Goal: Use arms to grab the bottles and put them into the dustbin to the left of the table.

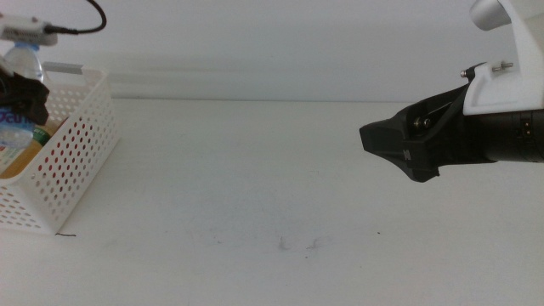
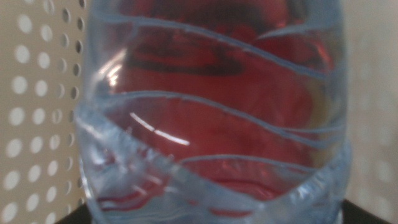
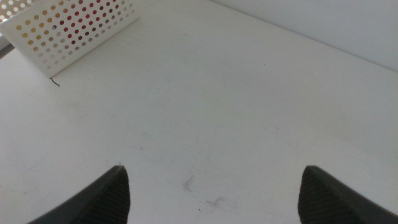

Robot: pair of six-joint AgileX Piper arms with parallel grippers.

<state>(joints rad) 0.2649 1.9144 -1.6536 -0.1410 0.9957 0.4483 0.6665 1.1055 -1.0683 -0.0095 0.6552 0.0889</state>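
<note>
My left gripper point(image 1: 23, 92) is at the far left, over the white perforated dustbin point(image 1: 72, 153), and is shut on the clear blue-labelled water bottle point(image 1: 19, 65). The bottle stands upright, its lower part inside the dustbin. In the left wrist view the water bottle point(image 2: 211, 124) fills the picture, red shows through it from behind, and the dustbin wall point(image 2: 28, 93) is beside it. Something yellow-orange point(image 1: 27, 153) lies in the dustbin. My right gripper point(image 1: 393, 146) hovers over the right of the table point(image 1: 255, 187), open and empty.
The right wrist view shows bare white tabletop point(image 3: 205, 112) with faint scuff marks and the dustbin point(image 3: 74, 28) far off, red and yellow showing through its holes. A white wall runs behind the table.
</note>
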